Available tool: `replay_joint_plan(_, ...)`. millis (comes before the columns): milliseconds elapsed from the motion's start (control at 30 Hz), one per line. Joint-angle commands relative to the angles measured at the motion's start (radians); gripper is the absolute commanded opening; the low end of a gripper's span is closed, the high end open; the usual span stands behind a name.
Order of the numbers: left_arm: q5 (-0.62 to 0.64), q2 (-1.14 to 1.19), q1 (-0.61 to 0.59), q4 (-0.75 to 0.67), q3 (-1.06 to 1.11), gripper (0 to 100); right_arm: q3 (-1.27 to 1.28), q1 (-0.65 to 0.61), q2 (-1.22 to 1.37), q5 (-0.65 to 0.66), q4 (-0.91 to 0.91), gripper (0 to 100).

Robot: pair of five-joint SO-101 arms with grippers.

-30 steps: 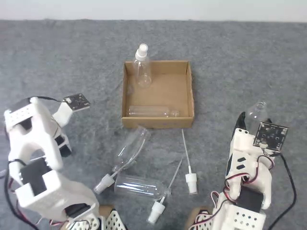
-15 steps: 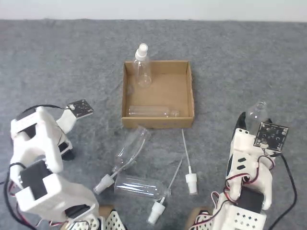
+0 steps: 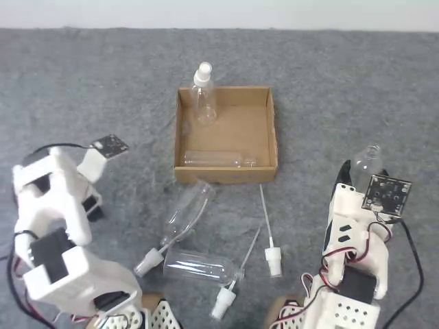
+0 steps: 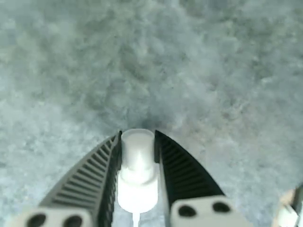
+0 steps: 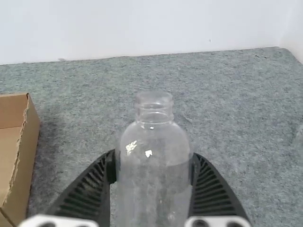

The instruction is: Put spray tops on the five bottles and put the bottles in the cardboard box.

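Grey carpet (image 3: 82, 82) covers the table. At the far left, the left gripper (image 4: 137, 136) points down at the carpet, its jaws closed snugly on a white spray top (image 4: 137, 165). The top's thin tube appears to run back toward the wrist.

Toward the middle, a slanted bottle (image 3: 184, 214) and a flat bottle (image 3: 200, 266) lie in front of the box (image 3: 226, 175). Inside the box, a capped bottle (image 3: 203, 103) stands in the back left corner and a lying bottle (image 3: 212, 159) rests along the front wall. Just right of the flat bottle lie two loose tops (image 3: 273, 260), tubes pointing toward the box.

At the far right, the right gripper (image 5: 152, 163) clamps an open bottle (image 5: 152, 137) upright by its body, neck bare, well apart from the left arm.

Likely trouble: the tube is long and thin and the neck is narrow, so a slight misalignment would make it catch the rim and bend. If the tube really faces the wrist, the top cannot go in without turning. The smooth bottle could twist or slip in the jaws when the top is pressed on.
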Motion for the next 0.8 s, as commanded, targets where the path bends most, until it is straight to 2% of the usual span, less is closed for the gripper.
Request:
replay_joint_plan(0,0.018,-0.054,0.002,0.144,-0.156,1,-0.020,-0.007,-0.019,0.021,-0.027,5.9)
replay_joint_plan(100,0.032,-0.054,0.000,0.158,-0.189,1,-0.021,-0.007,-0.019,0.021,-0.027,5.8)
replay_joint_plan(267,0.140,-0.054,-0.005,0.160,-0.268,1,-0.021,-0.007,-0.019,0.015,-0.027,5.8)
replay_joint_plan(567,0.265,-0.054,-0.003,0.265,-0.407,1,-0.023,-0.007,-0.019,0.012,-0.027,5.8)
replay_joint_plan(767,0.282,-0.054,-0.003,0.339,-0.466,1,-0.023,-0.007,-0.019,0.012,-0.028,5.8)
